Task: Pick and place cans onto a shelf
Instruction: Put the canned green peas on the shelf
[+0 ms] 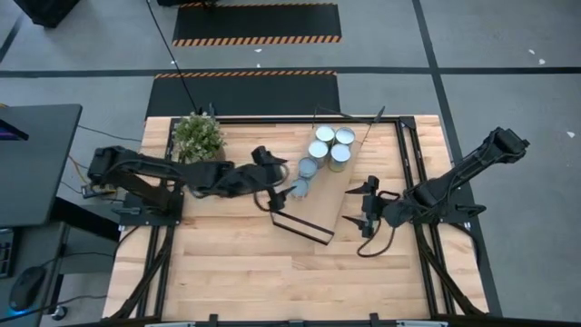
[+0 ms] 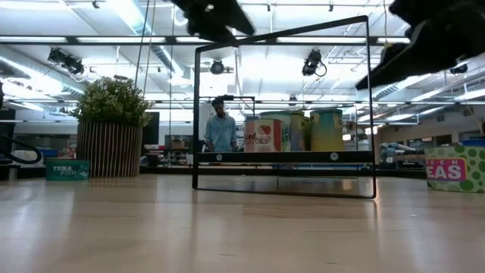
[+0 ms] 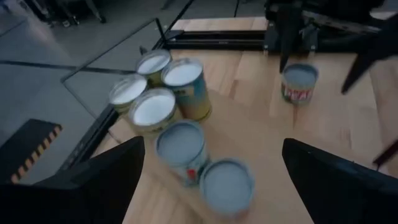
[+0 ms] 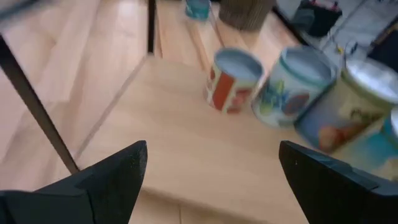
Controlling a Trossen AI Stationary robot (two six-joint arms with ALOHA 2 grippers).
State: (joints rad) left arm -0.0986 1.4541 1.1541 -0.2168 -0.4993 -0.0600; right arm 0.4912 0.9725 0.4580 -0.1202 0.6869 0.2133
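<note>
Six cans are seen on the shelf [image 1: 322, 213], a light-wood board w/ black wire frame laid across the surface [image 1: 236, 272]: four clustered at the far end [image 1: 329, 145], two more [image 1: 302, 177] nearer the mid. A seventh can [image 3: 299, 83] is seen apart, beyond the board, in the left wrist view. Left gripper [image 1: 280, 186] is held above the two mid cans, fingers [image 3: 93, 180] spread wide, nothing gripped. Right gripper [image 1: 368, 207] is held at the shelf's right edge, fingers [image 4: 106, 177] also wide apart, empty. A potted plant [image 1: 198, 136] is seen at the far left.
</note>
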